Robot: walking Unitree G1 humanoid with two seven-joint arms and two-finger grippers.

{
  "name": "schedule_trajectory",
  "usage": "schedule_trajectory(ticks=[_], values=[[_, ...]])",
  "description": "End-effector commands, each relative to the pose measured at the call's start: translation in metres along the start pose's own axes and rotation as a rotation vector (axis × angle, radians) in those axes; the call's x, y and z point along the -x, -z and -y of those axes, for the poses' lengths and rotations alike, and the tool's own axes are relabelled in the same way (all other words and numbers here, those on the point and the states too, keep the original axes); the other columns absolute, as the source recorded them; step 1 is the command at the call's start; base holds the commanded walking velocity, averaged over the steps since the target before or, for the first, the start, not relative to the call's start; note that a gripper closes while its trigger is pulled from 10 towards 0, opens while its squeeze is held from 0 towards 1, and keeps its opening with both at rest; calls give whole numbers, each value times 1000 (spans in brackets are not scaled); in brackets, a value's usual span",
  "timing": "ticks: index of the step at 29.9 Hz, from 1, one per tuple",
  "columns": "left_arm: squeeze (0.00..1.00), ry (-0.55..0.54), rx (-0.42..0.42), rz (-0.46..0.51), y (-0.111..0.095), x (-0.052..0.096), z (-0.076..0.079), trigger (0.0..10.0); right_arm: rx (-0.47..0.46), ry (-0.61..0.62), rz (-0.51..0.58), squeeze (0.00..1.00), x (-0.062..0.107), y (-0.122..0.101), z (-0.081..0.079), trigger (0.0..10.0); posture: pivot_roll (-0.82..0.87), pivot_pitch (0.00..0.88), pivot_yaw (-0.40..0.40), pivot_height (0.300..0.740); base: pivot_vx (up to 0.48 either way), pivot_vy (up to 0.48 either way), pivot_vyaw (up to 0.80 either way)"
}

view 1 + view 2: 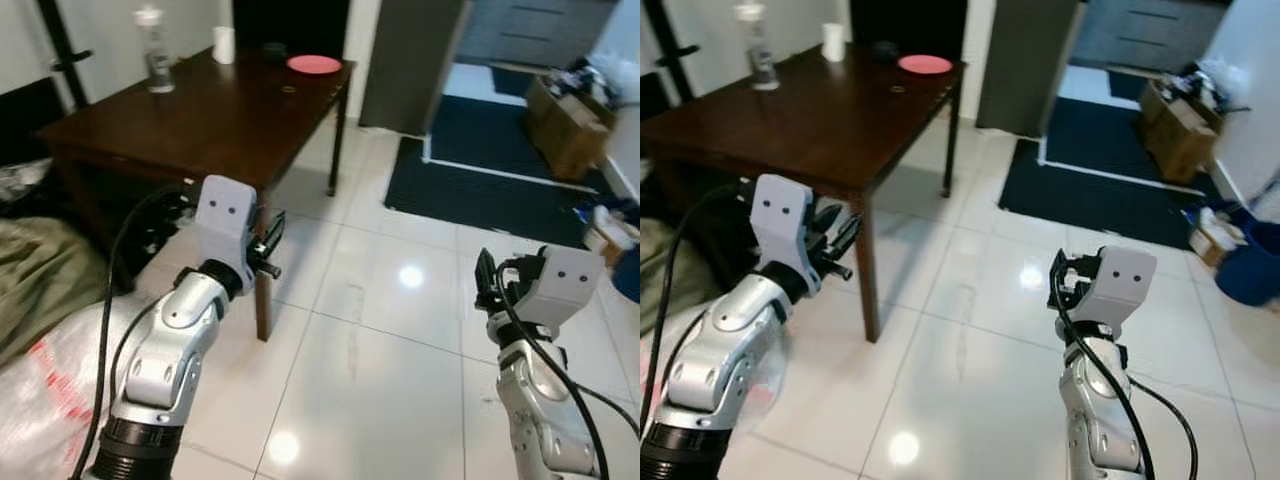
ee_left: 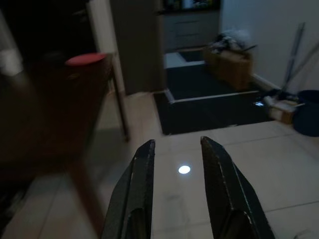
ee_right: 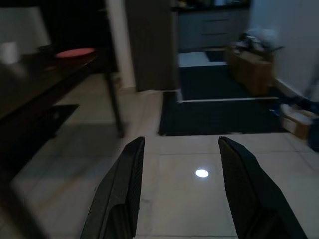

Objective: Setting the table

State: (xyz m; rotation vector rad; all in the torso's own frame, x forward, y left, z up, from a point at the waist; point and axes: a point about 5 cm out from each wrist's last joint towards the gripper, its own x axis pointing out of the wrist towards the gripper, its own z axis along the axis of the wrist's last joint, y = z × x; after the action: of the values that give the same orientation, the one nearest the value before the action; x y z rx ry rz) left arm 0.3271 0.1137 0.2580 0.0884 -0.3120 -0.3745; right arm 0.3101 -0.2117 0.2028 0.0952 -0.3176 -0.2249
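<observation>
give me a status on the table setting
Left gripper and right gripper both open, empty, raised over floor. Pink plate, bottle and cup on brown table ahead-left. Table corner beside left arm.

On the one dark wooden table (image 1: pixel 200 120) we've got one pink plate (image 1: pixel 314 64), one clear bottle (image 1: pixel 156 50), one white cup (image 1: pixel 224 44), with one cardboard box (image 1: pixel 568 125) beyond.

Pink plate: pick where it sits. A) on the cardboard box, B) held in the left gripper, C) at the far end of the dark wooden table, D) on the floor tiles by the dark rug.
C: the pink plate lies flat near the far corner of the dark wooden table, away from both empty grippers.
</observation>
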Motion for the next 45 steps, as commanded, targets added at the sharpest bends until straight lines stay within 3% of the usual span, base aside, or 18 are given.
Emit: schedule_trajectory(ticks=[1,7,13,23,26,27,29,31,32,33,34,36,37,39,42,43,45], values=[[0,27,4,0,1,-1,6,10000,10,24,-8,0,2,2,6,10000,51,78,58,740,480,0,-756],[0,28,3,1,1,-2,6,10000,9,24,-6,0,1,2,6,10000,50,75,59,740,480,0,-733],[0,29,4,3,1,-2,6,10000,11,18,-5,0,1,2,5,10000,48,71,60,740,480,0,0],[0,15,-15,-24,12,2,7,10000,15,-133,-62,0,3,13,-19,10000,52,65,55,740,480,0,0],[0,-41,-31,-101,37,16,2,10000,35,-220,-147,0,15,37,-31,10000,58,64,45,740,480,0,0],[0,-41,-31,-101,37,16,2,10000,35,-220,-147,0,15,37,-31,10000,58,64,45,740,480,0,0],[0,-82,-15,-192,64,35,2,10000,61,-253,-242,0,28,63,-33,10000,75,63,25,740,480,0,0],[0,-89,-13,-218,72,41,4,10000,65,-261,-271,0,32,71,-33,10000,75,63,25,740,480,0,0],[0,-75,-3,-307,97,60,14,10000,91,-263,-361,0,44,94,-29,10000,82,61,14,740,480,0,0],[0,-63,-6,-353,110,69,20,10000,106,-268,-405,0,51,106,-27,10000,86,59,10,740,480,0,0],[0,-63,-6,-353,110,69,20,10000,106,-268,-405,0,51,106,-27,10000,86,59,10,740,480,0,0],[0,-50,-33,-435,133,86,28,10000,138,-300,-485,0,65,124,-25,10000,82,56,7,740,480,0,0],[0,-50,-33,-435,133,86,28,10000,138,-300,-485,0,65,124,-25,10000,82,56,7,740,480,0,0],[0,-53,-92,-517,156,103,28,10000,180,-357,-546,0,80,138,-24,10000,69,51,4,740,480,0,0],[0,-66,-107,-562,167,111,24,10000,202,-378,-564,0,87,143,-23,10000,60,48,-1,740,480,0,0],[0,-81,-122,-604,178,120,20,10000,214,-396,-574,0,95,148,-22,10000,48,45,-1,740,480,0,0],[0,-74,-117,-602,178,120,21,10000,215,-399,-570,0,96,148,-22,10000,48,45,-1,740,480,0,0]])
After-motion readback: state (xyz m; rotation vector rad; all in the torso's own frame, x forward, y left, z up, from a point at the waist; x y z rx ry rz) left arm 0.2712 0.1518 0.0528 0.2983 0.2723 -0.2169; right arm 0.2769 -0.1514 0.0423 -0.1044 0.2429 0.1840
